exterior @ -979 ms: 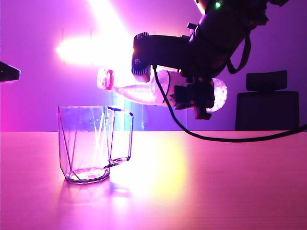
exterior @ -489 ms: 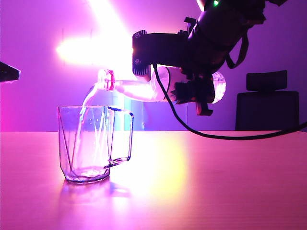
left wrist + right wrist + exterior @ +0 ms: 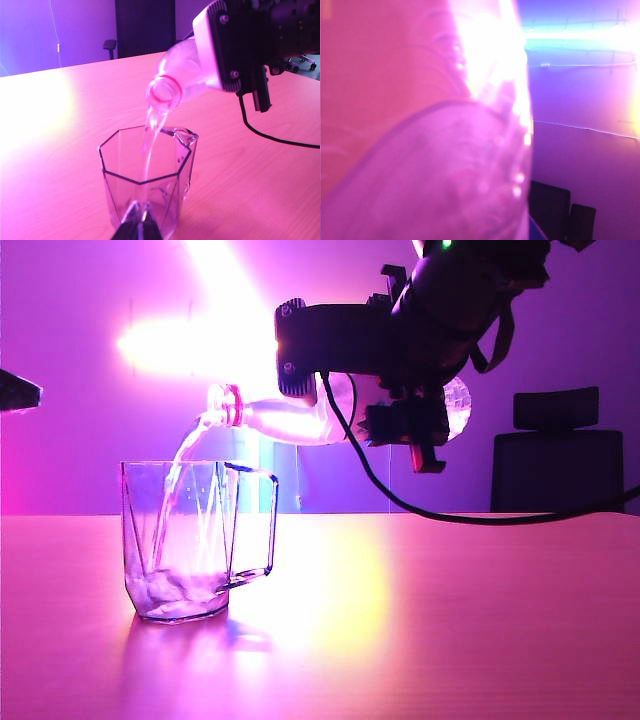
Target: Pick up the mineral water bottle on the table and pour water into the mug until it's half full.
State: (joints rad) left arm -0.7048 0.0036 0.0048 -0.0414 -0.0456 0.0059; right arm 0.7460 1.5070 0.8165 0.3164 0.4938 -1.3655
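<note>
from the exterior view i see the right gripper (image 3: 405,430) clenched around the mineral water bottle (image 3: 290,423), which lies nearly level above the table (image 3: 450,620), its open mouth at about 1 o'clock over the mug (image 3: 185,540), well clear of the rim. a stream of water (image 3: 178,465) falls from the mouth into the mug. my left wrist view adds what that side view hides: the mug's angular rim from above, the stream landing inside it, and the dark tip of the left gripper (image 3: 139,229) low in front of the mug; i cannot tell how its jaws stand. the right wrist view gives the bottle's blurred body (image 3: 445,170) filling most of the lens.

a second ago the bottle was tipped mouth-up and no water ran; now it pours and water has gathered in the mug's base.

count: one bottle, one mug, two chairs (image 3: 565,455) behind the table.
</note>
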